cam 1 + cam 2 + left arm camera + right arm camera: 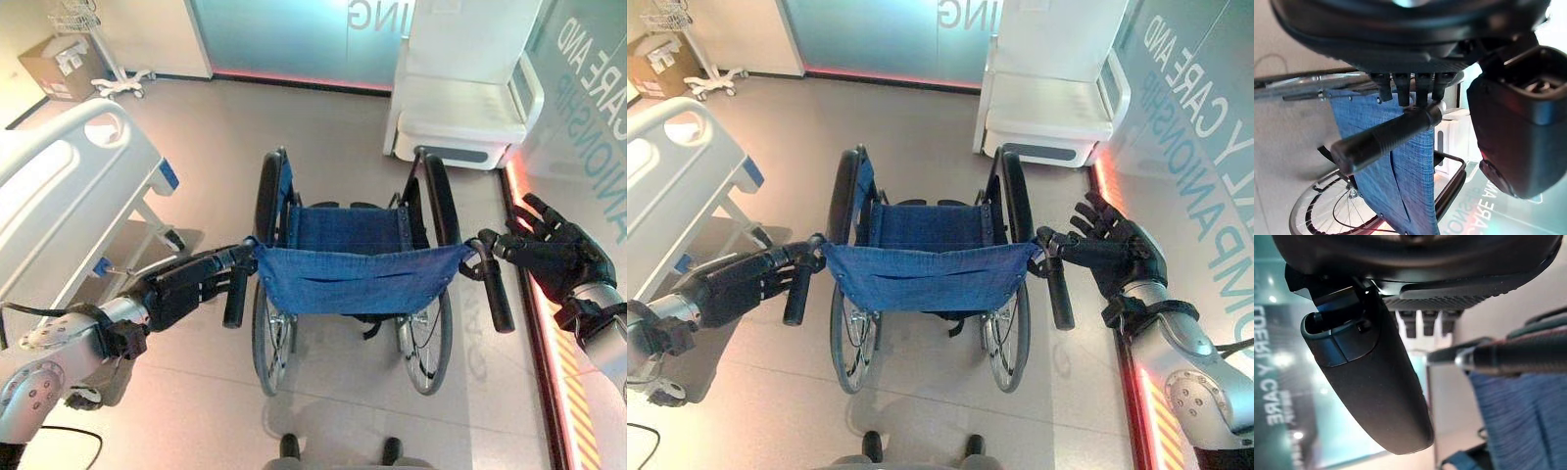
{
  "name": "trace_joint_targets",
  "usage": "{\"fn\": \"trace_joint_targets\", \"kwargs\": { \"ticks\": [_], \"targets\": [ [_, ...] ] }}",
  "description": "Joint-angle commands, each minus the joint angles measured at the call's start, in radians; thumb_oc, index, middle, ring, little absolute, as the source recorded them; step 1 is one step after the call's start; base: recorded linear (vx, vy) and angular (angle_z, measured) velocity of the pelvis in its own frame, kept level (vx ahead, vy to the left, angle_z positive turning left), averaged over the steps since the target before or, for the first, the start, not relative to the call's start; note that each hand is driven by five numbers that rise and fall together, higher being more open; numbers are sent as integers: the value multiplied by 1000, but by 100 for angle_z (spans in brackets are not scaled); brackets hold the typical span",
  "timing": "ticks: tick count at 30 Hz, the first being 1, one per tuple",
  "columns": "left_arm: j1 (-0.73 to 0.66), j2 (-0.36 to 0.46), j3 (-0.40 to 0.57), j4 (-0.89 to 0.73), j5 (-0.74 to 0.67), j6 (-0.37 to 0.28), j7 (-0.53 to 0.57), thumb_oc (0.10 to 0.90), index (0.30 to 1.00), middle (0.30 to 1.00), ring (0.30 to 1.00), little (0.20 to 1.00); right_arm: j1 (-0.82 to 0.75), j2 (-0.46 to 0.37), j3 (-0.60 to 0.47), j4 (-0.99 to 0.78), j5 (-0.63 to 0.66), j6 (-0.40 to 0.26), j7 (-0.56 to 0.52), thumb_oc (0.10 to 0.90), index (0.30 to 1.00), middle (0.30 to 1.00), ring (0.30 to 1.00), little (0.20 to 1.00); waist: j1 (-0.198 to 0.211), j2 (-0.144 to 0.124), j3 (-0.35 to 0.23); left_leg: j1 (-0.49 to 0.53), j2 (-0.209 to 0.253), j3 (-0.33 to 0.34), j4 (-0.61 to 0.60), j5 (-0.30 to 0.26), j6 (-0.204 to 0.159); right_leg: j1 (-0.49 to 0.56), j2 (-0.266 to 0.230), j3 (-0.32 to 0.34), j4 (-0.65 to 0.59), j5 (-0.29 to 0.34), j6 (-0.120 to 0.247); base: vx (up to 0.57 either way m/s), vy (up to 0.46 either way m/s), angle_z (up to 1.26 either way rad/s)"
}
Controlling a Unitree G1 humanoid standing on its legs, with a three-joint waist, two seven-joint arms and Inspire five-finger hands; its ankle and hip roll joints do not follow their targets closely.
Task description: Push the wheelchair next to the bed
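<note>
The wheelchair (pixel 353 274) stands square in front of the robot, its blue sling back (pixel 358 277) facing the camera and its two black push handles sticking out toward the robot, so it is lined up to be driven from behind. The left hand (pixel 186 286) sits at the left push handle (pixel 236 294), fingers stretched straight across and beneath the bar where it meets the wheelchair's frame; the wrist view shows the fingertips resting there, not wrapped round, so it presses more than it grips. The right hand (pixel 1117 252) hangs just outside the right push handle (pixel 1059 286), fingers spread and straight, thumb clear, seemingly not on the grip yet. The bed (pixel 69 186) lies to the wheelchair's left and a little ahead, well apart for now. A white cabinet unit (pixel 465 98) stands beyond the wheelchair on its right. By the look of it, the push needs the right hand seated before anything rolls, or the wheelchair may swing.
</note>
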Motion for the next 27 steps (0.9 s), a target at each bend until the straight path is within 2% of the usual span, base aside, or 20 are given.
{"fn": "trace_joint_targets", "kwargs": {
  "ticks": [1, 5, 7, 10, 13, 20, 24, 27],
  "targets": [
    [-13, 111, 126, 0, -14, -132, -41, 800, 900, 900, 900, 900, -20, -119, -142, -75, -38, -21, 53, 800, 900, 900, 900, 900, 2, 14, -75, 11, 5, 40, 4, -31, -20, 3, -32, -32, 2, 18, 23, 0, 0, 0],
    [44, 133, 179, -19, -38, -122, -31, 800, 900, 900, 900, 900, 30, -155, -182, -74, -102, -3, 45, 800, 900, 900, 900, 900, 1, 12, -75, 11, 5, 42, 4, -30, -21, 3, -32, -35, 2, 19, 24, 0, 0, 0],
    [71, 143, 202, -19, -47, -115, -32, 800, 900, 900, 900, 900, 51, -183, -207, -70, -124, 29, 57, 800, 900, 900, 900, 900, -1, 10, -73, 11, 5, 44, 4, -29, -22, 2, -32, -37, 2, 20, 25, 0, 0, 0],
    [126, 160, 244, -32, -20, -108, -43, 800, 900, 900, 900, 900, 101, -218, -243, -86, -130, 66, 94, 800, 900, 900, 900, 900, 0, 10, -71, 11, 4, 43, 4, -27, -21, 3, -32, -37, 2, 21, 26, 0, 0, 0],
    [179, 168, 279, -42, 2, -124, -60, 800, 900, 900, 900, 900, 136, -235, -256, -106, -117, 73, 121, 800, 900, 900, 900, 900, 0, 9, -69, 10, 4, 43, 4, -26, -21, 2, -32, -37, 2, 22, 27, 1, 1, -1],
    [258, 166, 341, -45, -2, -171, -89, 800, 900, 900, 900, 900, 162, -216, -218, -124, -27, 24, 188, 800, 900, 900, 900, 900, 10, 10, -63, 10, 2, 39, 4, -25, -20, 6, -34, -47, 2, 20, 28, 0, 0, 0],
    [284, 161, 332, -71, 12, -164, -92, 800, 900, 900, 900, 900, 180, -211, -203, -138, -44, 31, 186, 800, 900, 900, 900, 900, 12, 11, -64, 7, 1, 38, 4, -24, -21, 4, -35, -51, 2, 21, 30, 0, 0, 0],
    [288, 171, 317, -75, 21, -170, -99, 800, 900, 900, 900, 900, 173, -222, -174, -129, 1, 23, 177, 800, 900, 900, 900, 900, 15, 13, -61, 5, 1, 36, 4, -22, -21, 3, -37, -55, 2, 22, 30, 0, 0, 0]
  ]
}}
